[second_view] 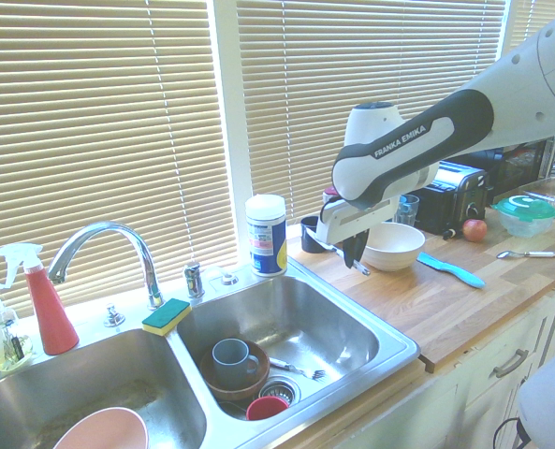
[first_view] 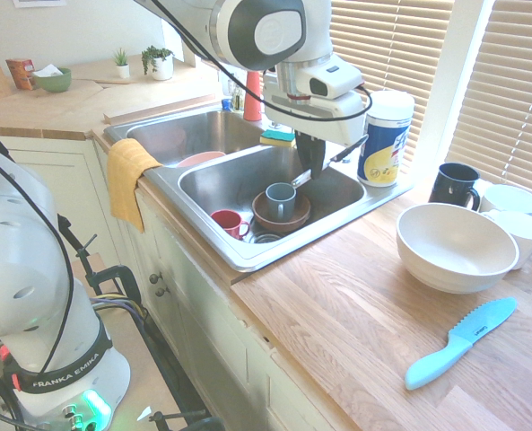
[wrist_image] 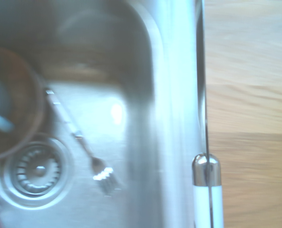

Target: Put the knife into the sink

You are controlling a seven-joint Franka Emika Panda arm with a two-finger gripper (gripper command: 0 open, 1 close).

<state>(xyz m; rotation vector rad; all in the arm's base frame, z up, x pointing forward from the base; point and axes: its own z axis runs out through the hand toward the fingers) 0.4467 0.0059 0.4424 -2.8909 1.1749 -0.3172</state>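
We see jaws [first_view: 312, 174] closed on knife [wrist_image: 207, 199] — blade out over counter edge [wrist_image: 203, 109]; sink [second_view: 294, 323] just beside and below jaws, open floor there, bowl [second_view: 234, 370] farther off — fork [second_view: 297, 369] between.

White arm [second_view: 457, 140] — dark grey panels, "FRANKA EMIKA" lettering, black cable [first_view: 207, 58] — black tool [first_view: 311, 154].
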